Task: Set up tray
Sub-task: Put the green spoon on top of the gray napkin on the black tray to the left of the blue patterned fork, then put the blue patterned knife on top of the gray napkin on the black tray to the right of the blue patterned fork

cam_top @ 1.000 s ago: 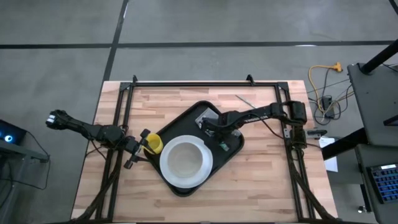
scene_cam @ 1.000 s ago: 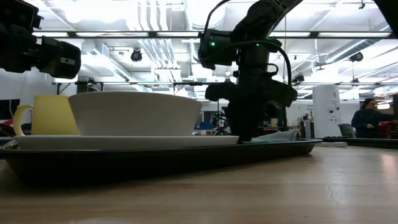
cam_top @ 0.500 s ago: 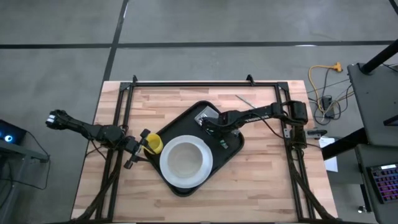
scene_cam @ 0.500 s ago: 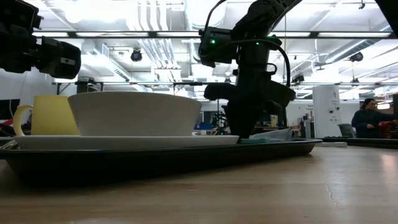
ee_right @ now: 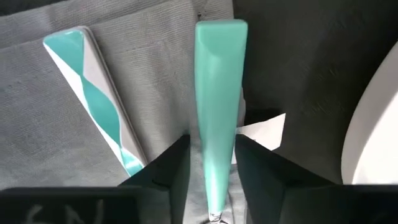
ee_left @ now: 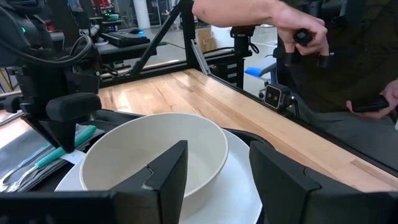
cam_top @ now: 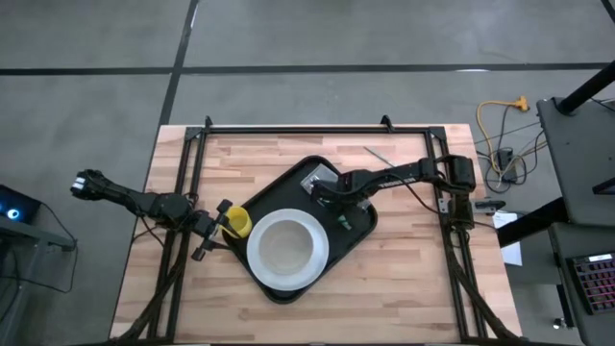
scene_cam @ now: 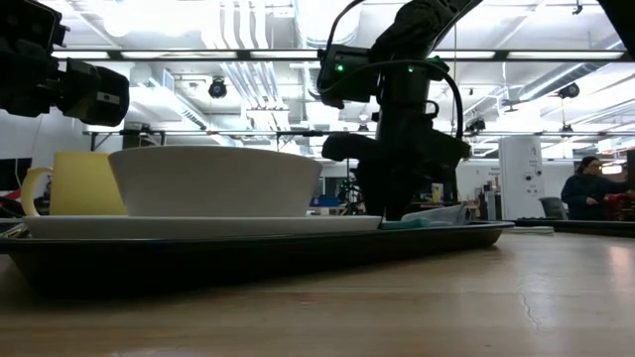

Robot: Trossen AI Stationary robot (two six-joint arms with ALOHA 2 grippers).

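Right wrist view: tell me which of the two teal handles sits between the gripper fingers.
The plain solid teal handle, between the right gripper's fingers. The other, the teal-and-white patterned handle, lies off to the side on the grey napkin.

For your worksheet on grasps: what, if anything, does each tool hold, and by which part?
The right tool straddles the teal flat-handled utensil along its handle; whether it grips cannot be told. The left tool stands open, holding nothing.

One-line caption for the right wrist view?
Right gripper straddles a teal utensil handle lying on a grey napkin in the tray.
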